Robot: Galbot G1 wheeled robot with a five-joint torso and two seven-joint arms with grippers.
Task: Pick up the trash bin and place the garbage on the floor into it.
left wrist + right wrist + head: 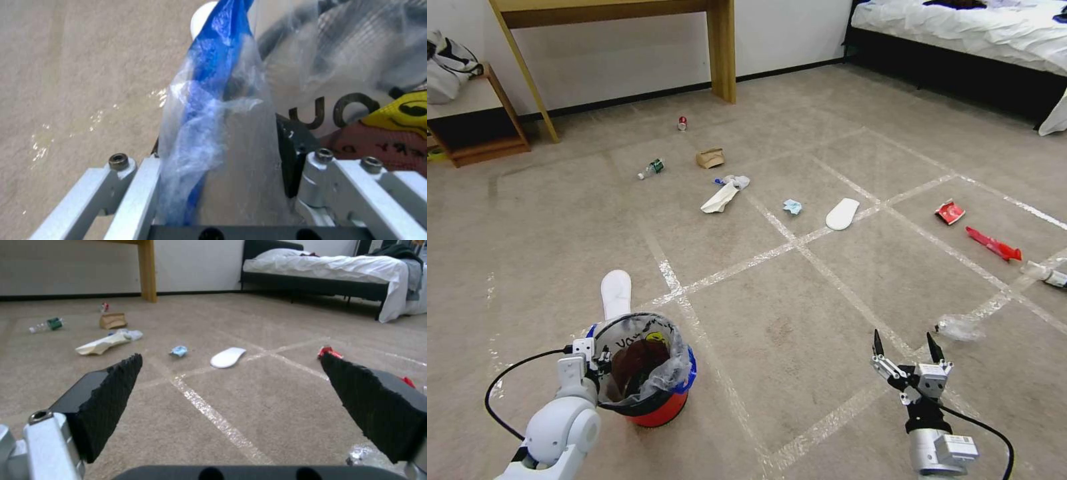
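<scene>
A: Two claws logged. Left claw, lower left of the head view, is still part open at the rim of the trash bin; the left wrist view has the clear bag liner bunched between its fingers. Right claw, lower right of the frame, hangs spread wide over the floor, holding nothing.

B: Bin position?

A: Lower left, just below a white foam piece. I cannot tell whether its base touches the carpet or hangs just clear.

B: Garbage?

A: All on the floor. Second foam piece at centre, blue scrap beside it, crumpled paper, brown carton, green-labelled bottle, red can toward the upper middle. Red wrappers at right, and a clear crinkled plastic piece near the right claw.

B: Risks?

A: In my judgement the coming grip is the weak point. One-sided rim hold: the bin may tilt or swing, and if the fingers pinch mostly liner, the bag could slip or pull out of the bucket. The clear plastic is flimsy and may slide away. A tilted mouth makes drops miss.
</scene>
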